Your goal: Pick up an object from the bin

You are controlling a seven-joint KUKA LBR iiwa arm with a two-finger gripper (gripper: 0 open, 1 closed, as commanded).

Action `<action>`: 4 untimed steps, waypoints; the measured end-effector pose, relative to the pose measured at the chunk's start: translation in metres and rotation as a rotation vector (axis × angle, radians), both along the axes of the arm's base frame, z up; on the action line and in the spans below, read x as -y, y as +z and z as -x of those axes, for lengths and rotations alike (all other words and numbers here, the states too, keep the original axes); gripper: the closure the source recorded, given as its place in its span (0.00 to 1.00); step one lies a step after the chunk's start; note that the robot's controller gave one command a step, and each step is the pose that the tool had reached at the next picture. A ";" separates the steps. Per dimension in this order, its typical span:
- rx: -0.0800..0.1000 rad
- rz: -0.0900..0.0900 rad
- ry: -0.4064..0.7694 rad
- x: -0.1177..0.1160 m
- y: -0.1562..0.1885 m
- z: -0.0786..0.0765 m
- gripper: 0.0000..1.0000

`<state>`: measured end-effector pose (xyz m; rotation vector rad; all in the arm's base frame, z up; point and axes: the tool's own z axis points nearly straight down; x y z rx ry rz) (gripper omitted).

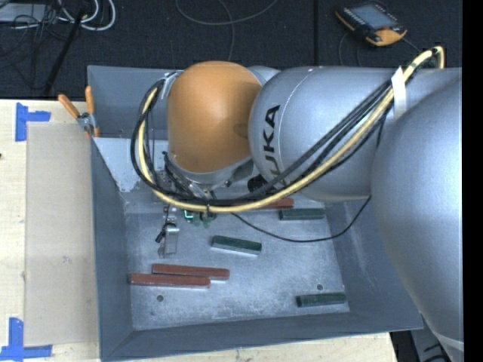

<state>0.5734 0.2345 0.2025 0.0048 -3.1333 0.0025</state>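
Two red-brown bars [170,280] — flat, side by side

Light falls from above, even and moderately bright; my orange cover [207,115] carries a soft sheen, my silver arm [332,127] a broad pale highlight; beneath them the bin [256,285] floor darkens in my shadow; the background beyond is dim.
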 end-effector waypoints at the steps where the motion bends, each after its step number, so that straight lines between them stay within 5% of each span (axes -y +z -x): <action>1: 0.007 -0.001 -0.004 0.001 0.004 -0.002 0.00; 3: 0.004 0.000 -0.019 0.053 -0.040 -0.034 0.00; 4: 0.011 -0.002 0.009 0.070 -0.061 0.013 0.00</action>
